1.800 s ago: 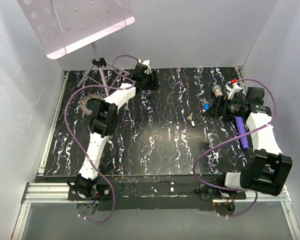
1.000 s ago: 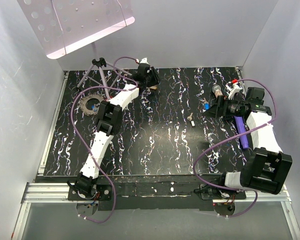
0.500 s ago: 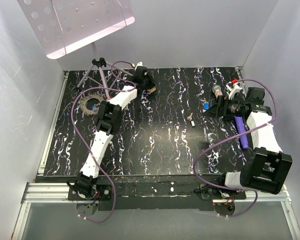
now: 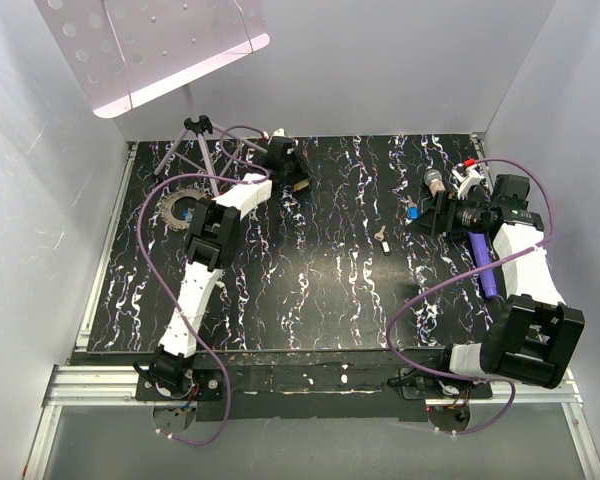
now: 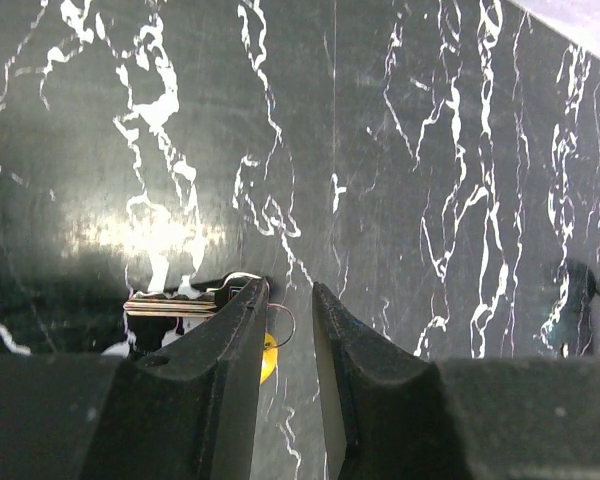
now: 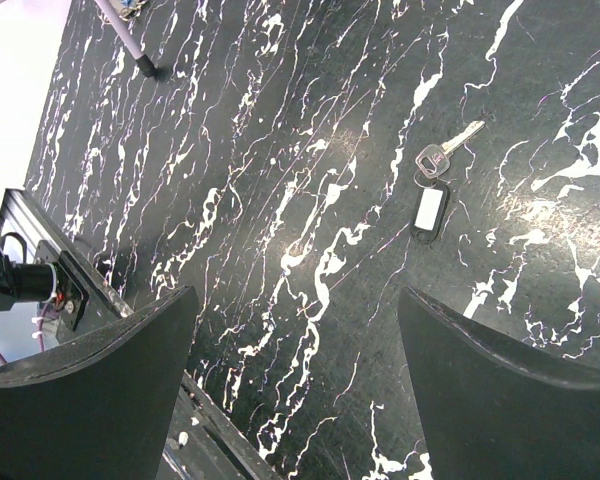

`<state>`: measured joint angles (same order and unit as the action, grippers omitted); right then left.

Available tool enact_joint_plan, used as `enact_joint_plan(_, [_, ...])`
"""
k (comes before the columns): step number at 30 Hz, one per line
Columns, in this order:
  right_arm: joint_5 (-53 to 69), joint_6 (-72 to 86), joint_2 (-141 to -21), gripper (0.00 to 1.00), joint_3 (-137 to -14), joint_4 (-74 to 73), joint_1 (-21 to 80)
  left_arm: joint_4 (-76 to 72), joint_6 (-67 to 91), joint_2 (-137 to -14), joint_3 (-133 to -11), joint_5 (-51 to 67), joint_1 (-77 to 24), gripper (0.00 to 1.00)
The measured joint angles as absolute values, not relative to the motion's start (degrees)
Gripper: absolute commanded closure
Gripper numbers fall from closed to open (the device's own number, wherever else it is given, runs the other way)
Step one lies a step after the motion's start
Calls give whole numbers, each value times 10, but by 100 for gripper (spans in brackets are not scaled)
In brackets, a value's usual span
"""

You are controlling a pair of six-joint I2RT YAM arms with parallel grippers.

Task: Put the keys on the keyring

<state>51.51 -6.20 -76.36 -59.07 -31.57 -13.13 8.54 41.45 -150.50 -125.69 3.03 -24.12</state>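
A bunch of keys (image 4: 302,184) on a thin wire keyring (image 5: 286,325) lies at the back of the table; one has a yellow head (image 5: 268,358). My left gripper (image 4: 291,171) (image 5: 290,290) stands over the bunch with its jaws a narrow gap apart. The ring shows in that gap and nothing is clamped. The stacked keys (image 5: 175,303) lie left of the left finger. A silver key with a dark tag (image 4: 382,238) (image 6: 436,160) lies mid-table. A blue-headed key (image 4: 411,212) lies by my right gripper (image 4: 422,217) (image 6: 295,380), which is wide open and empty.
A purple tube lies beside the right arm. A microphone lies behind the right gripper. A toothed disc (image 4: 183,208) and a small tripod (image 4: 195,140) are at the back left. White walls enclose the table.
My left gripper has come down and turned, and the key bunch now shows beside its tips. The right arm has not moved.
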Motion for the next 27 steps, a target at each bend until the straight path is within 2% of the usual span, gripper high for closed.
enact_joint_plan(10, [517, -62, -763, 11, -591, -316, -135, 78, 389, -1437, -1149, 39, -256, 76])
enact_joint_plan(27, [536, -69, -759, 11, -591, -320, -148, 20, 378, -1264, -873, 45, -319, 75])
